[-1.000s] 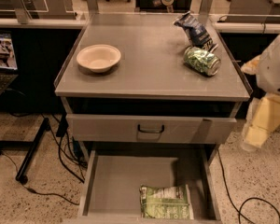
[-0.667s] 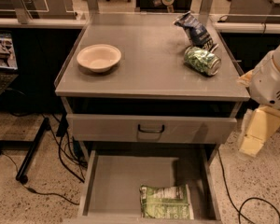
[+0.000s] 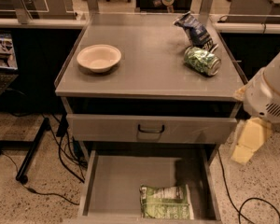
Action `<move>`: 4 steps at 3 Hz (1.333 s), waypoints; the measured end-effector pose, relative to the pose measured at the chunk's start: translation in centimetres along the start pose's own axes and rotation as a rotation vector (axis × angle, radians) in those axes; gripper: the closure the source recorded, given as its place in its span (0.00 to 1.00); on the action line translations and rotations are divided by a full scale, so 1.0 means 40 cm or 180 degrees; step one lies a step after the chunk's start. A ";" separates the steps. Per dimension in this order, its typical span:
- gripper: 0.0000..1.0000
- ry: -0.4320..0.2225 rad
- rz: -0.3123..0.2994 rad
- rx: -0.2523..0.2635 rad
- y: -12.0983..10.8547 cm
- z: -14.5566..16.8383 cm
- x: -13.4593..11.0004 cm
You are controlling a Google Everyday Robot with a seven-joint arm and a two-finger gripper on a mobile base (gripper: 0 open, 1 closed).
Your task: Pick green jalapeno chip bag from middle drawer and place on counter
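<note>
The green jalapeno chip bag (image 3: 165,202) lies flat at the front right of the open middle drawer (image 3: 114,181), at the bottom of the view. The counter (image 3: 149,59) is the grey cabinet top above it. My gripper (image 3: 248,143) is the pale yellow part hanging below the white arm (image 3: 269,94), to the right of the cabinet. It sits outside the drawer, at about the height of the closed drawer front, up and to the right of the bag. It touches nothing.
On the counter stand a cream bowl (image 3: 99,58) at the left, and a dark blue snack bag (image 3: 194,29) and a shiny green can (image 3: 203,60) lying at the right. A closed drawer with a dark loop handle (image 3: 150,129) sits above the open one. Cables lie on the floor.
The arm and gripper have moved a little downward and to the left beside the cabinet. The bag, the drawers and the counter items have not moved.
</note>
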State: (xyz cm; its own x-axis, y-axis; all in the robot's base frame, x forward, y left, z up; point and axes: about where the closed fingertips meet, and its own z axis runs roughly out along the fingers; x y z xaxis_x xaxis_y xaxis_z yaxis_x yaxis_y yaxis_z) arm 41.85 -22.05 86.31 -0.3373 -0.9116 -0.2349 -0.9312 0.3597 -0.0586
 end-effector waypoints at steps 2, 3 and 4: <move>0.00 -0.0087 0.0488 -0.0315 0.056 0.223 0.005; 0.00 0.0000 0.0558 -0.0386 0.061 0.277 0.012; 0.00 0.0001 0.0561 -0.0387 0.061 0.278 0.012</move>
State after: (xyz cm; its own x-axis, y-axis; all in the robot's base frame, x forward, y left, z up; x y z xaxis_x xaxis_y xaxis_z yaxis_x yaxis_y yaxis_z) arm 40.94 -19.40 75.28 -0.4964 -0.8369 -0.2308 -0.8676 0.4869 0.1008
